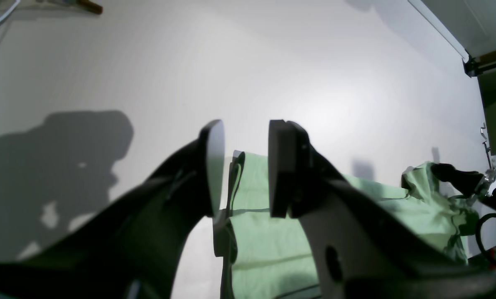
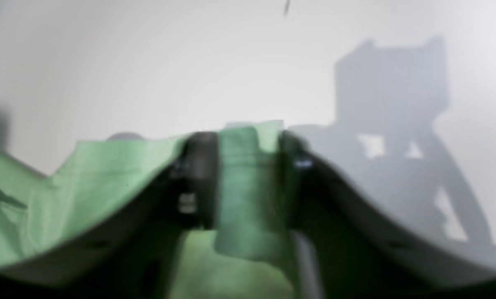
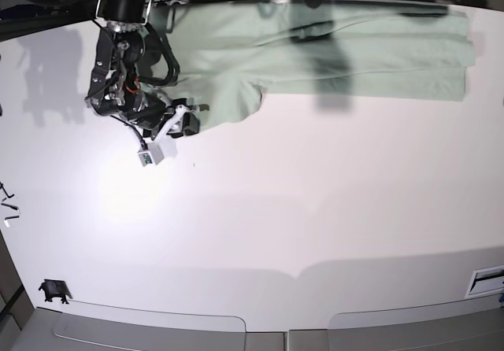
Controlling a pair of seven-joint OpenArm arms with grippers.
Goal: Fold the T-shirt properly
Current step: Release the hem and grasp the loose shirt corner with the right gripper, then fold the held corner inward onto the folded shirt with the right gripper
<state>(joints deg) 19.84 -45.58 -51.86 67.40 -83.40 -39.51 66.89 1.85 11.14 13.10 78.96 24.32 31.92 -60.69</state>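
Your T-shirt [image 3: 346, 52] lay stretched along the far edge of the white surface [image 3: 276, 209]. Your right end effector [image 2: 248, 178] sat at the shirt's sleeve end with green fabric between its jaws, though blur hid whether it was clamped. Your left end effector [image 1: 246, 166] stood apart above the shirt, gripping nothing.

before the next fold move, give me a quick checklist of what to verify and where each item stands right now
1. Right gripper has T-shirt fabric between its fingers: ok; firm clamp: cannot tell, the view is blurred.
2. Left gripper free of fabric: ok, jaws apart, nothing between them.
3. Shirt lying flat: not ok, the sleeve end by the right gripper is bunched.
4. Shirt fully on the table: cannot tell, its far edge lies in shadow.
5. Table in front of the shirt bare for folding: ok.
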